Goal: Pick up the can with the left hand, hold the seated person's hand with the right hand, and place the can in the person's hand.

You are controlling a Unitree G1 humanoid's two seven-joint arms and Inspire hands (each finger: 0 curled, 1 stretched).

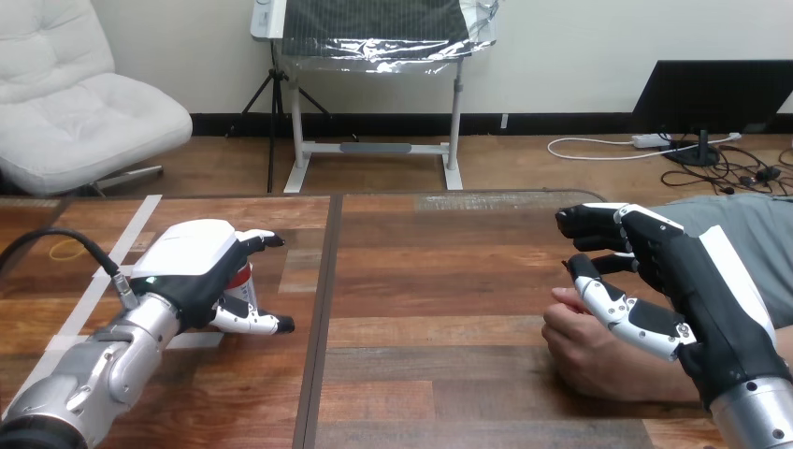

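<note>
Wooden table; left hand, fingers open, at a red-and-white can; right hand, fingers loose, above the person's hand.

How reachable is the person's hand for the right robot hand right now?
Probably yes: the right robot hand is right over the person's hand, which rests on the table, and nothing lies between them.
</note>
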